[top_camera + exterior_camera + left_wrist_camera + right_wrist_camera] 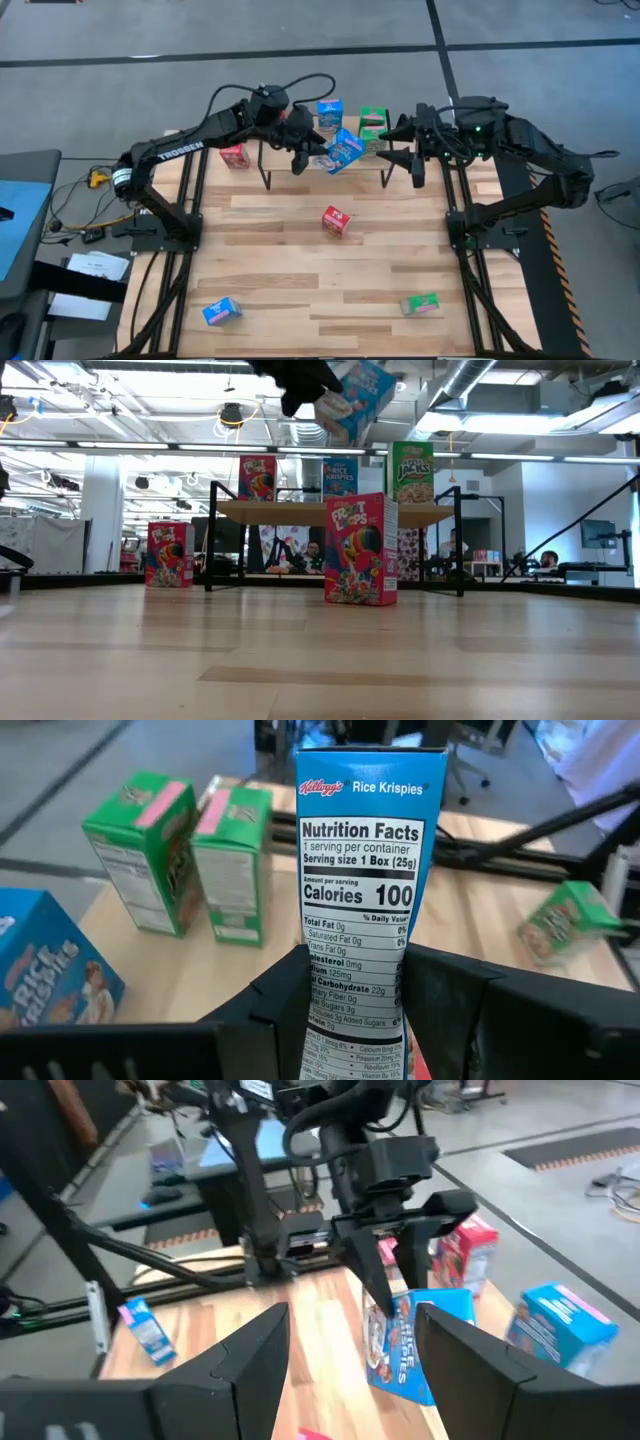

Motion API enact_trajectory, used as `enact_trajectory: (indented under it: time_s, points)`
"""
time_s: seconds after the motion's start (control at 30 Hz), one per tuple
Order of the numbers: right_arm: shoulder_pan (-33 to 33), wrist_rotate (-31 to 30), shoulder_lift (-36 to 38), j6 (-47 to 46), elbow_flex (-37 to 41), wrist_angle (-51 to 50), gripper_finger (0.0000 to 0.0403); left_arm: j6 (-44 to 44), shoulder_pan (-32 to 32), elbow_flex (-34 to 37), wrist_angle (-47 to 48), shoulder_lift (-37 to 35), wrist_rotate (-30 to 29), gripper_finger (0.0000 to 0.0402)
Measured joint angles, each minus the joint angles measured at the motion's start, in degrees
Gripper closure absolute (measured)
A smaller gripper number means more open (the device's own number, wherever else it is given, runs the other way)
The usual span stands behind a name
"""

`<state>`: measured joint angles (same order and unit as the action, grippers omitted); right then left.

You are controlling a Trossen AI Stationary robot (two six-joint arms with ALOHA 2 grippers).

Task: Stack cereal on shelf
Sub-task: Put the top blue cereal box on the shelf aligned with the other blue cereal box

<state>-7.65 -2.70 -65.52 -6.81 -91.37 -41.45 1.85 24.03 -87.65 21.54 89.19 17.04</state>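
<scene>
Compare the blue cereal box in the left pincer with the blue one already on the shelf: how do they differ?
The held blue box hangs tilted in the air, clamped by the left pincer; the shelved blue box stands upright on the shelf. The held one sits toward the shelf's front edge, the shelved one at its back. Both are blue Rice Krispies boxes that look the same size.

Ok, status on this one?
Left gripper shut on blue cereal box, held tilted above shelf. Right gripper open, empty, beside shelf. Nothing blocking.

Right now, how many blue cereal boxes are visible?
3. One blue box stands on the shelf, one in the left gripper above it, one lies front-left on the table.
</scene>
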Motion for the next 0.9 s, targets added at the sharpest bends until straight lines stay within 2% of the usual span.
enact_trajectory:
  time_s: [0.33,0.5,0.73,0.83,0.9]
  points:
    - [-1.6,-0.6,0.0,2.3,0.0,-1.7,0.0163,-4.0,0.7,12.3,-16.1,-4.5,-3.3,0.0275]
    - [-2.8,-0.5,0.0,2.3,0.0,-1.9,0.0163,-6.1,0.7,23.4,-31.9,-9.6,-4.6,0.0275]
    - [-3.8,-0.5,0.0,2.3,0.0,-1.9,0.0163,-14.7,0.8,40.1,-61.4,-12.3,-10.1,0.0275]
    - [-3.8,-0.4,0.0,2.3,0.0,-1.8,0.0163,-13.9,0.8,43.3,-68.6,-10.8,-10.5,0.0275]
    - [-3.8,-0.4,0.0,2.3,0.0,-1.8,0.0163,-13.9,0.7,44.1,-69.8,-9.4,-11.3,0.0275]
